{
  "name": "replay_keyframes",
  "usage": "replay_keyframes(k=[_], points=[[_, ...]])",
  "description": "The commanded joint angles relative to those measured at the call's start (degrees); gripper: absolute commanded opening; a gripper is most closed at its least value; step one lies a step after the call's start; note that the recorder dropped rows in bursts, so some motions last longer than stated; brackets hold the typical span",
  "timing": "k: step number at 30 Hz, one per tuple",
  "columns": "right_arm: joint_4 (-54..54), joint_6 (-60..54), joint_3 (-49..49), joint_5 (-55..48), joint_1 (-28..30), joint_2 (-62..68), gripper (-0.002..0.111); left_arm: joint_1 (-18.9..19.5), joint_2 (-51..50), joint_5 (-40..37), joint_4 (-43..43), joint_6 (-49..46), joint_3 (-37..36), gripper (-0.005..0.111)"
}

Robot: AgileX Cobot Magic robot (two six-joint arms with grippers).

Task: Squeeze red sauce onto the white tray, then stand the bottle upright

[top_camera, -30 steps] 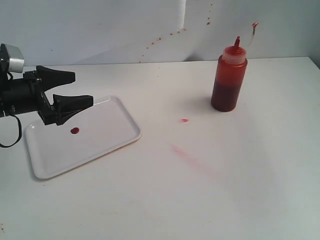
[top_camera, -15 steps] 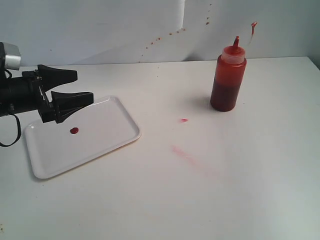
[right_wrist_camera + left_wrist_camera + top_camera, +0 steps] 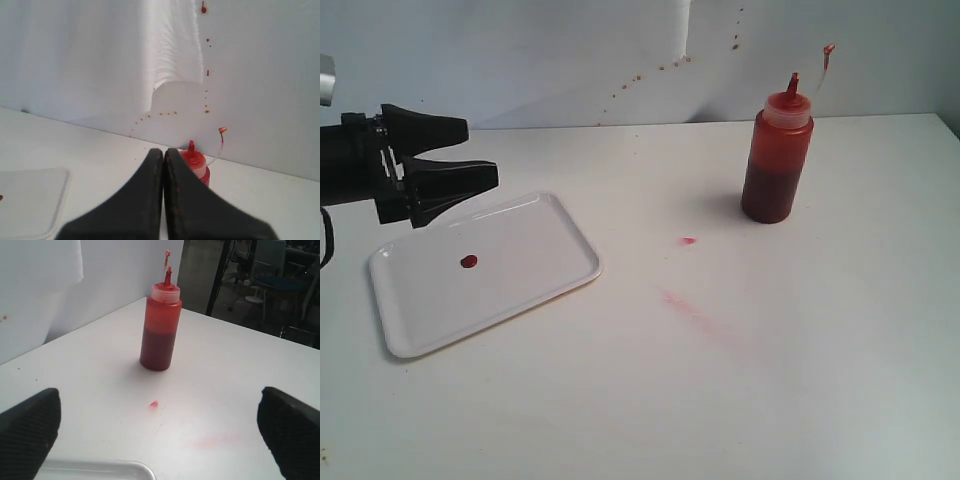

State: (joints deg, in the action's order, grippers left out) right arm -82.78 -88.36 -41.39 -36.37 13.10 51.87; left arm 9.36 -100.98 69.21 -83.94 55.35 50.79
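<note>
White table (image 3: 740, 400): bottle (image 3: 776, 165) upright, sauce blob (image 3: 468, 261) on tray (image 3: 545, 245); left gripper (image 3: 483, 150) jaws wide, empty; right gripper (image 3: 164, 153) jaws together, empty.

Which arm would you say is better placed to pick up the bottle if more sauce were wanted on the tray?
Left, probably: the left fingers stand wide open with the upright bottle framed between them. The right fingers are shut and must open first; that arm is outside the exterior view.
</note>
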Motion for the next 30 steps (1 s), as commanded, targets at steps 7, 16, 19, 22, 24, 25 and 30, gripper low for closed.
replay_keyframes(k=[7,16,19,22,24,25,30], points=[[-13.4,-11.8,8.3,-7.9,0.0,-0.9,0.0,-2.1,5.0,0.8,-2.4,3.3,0.1,0.054],[-13.8,-13.7,8.4,-7.8,0.0,-0.9,0.0,-2.1,5.8,0.8,-2.4,4.4,0.1,0.0],[-13.8,-13.7,8.4,-7.8,0.0,-0.9,0.0,-2.1,6.6,0.8,-2.3,4.5,-0.2,0.0],[-13.8,-13.7,8.4,-7.1,0.0,-2.0,0.0,-2.1,9.7,0.8,-0.5,4.1,-2.5,0.0],[-14.1,-13.7,8.8,-5.8,0.0,-2.8,0.0,-2.1,12.7,0.8,1.3,2.4,-4.6,0.0],[-14.4,-13.7,9.1,-3.9,0.0,-3.6,0.0,-2.1,14.5,0.8,2.9,1.7,-5.7,0.0],[-15.2,-10.5,9.5,0.0,0.0,-5.1,0.0,-2.1,23.9,0.8,14.1,1.3,-11.5,0.0]])
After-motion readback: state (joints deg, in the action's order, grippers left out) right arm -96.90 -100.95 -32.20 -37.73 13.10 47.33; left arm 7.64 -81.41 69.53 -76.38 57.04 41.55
